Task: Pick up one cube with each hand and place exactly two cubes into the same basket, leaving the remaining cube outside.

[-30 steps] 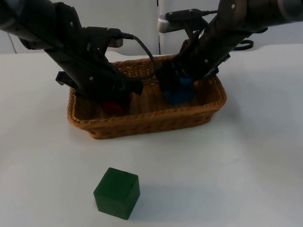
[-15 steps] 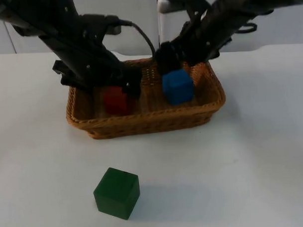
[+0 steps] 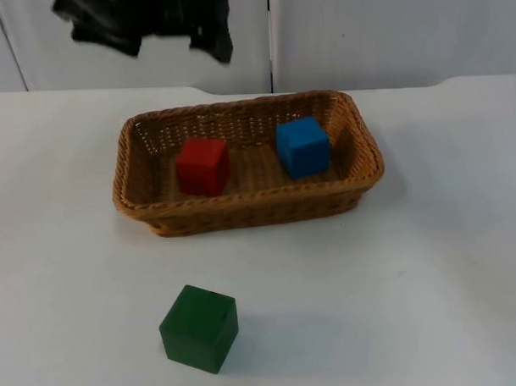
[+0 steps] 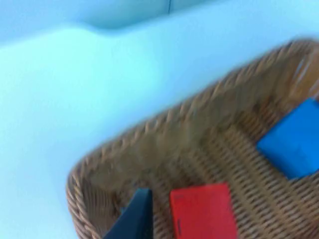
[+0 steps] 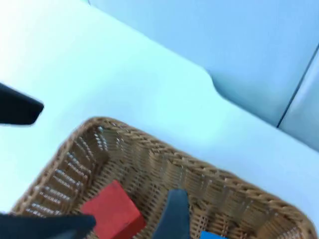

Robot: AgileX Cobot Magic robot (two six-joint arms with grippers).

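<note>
We see a white table top [image 3: 430, 263] ending at a grey partition wall [image 3: 388, 27] w/ a vertical seam. Near the table's centre sits a wicker basket [image 3: 242, 212], oblong, long side across the top view. Inside it, the red cube [image 3: 202, 166] rests on the basket floor twd 9 o'clock, and the blue cube [image 3: 303, 146] sits twd 3 o'clock, close to the rim at 12; the two are apart, w/ bare weave btwn them. The green cube [image 3: 199, 328] lies on the table outside the basket, at roughly 7 o'clock from it, well apart from the rim. The left gripper [image 3: 150, 19] hangs high at 11 o'clock in the top view, against the wall, clear of the basket; it has hold of nothing, and its fingers stand wide open. From the left wrist we make out the red cube [image 4: 203, 211] beside one dark fingertip [image 4: 135, 216], the blue cube [image 4: 293, 144] farther off, and the basket rim [image 4: 164, 124]. From the right wrist we see the basket [image 5: 164, 154], the red cube [image 5: 112, 214] and a sliver of blue cube [image 5: 213, 235]; the right gripper [image 5: 124, 221] is above the basket, its fingertips spread well apart w/ nothing btwn them.
</note>
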